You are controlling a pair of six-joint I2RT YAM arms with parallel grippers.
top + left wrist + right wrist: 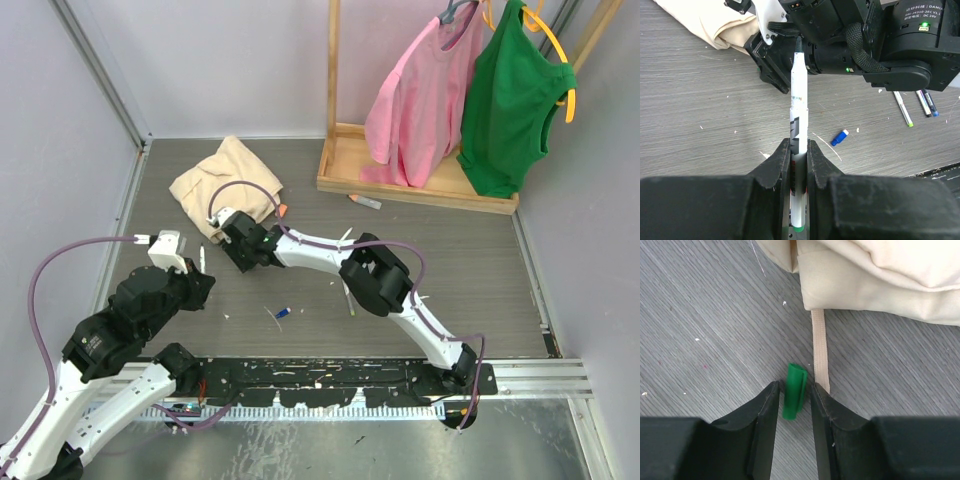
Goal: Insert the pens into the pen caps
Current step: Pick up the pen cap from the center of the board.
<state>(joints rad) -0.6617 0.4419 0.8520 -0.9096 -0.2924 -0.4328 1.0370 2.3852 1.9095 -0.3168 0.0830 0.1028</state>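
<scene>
The green cap (795, 380) lay flat on the worktop (700, 315) toward its left edge, just beside the strap (818, 345) of a folded beige cloth (880, 275) that filled the far left corner. The right pincer (794, 389) stood low over the cap, jaws narrow and bracketing its two long sides. Whether they pinched it could not be told. The left pincer (799, 147) was clamped on the lower barrel of a white pen (799, 115), green end inward and dark tip aimed at the right pincer. This pose was judged to leave the tip free for capping once the cap is raised to face it. A blue cap (840, 137) and three spare pens (903, 108) lay loose near the worktop's middle, apart from both pincers.
</scene>
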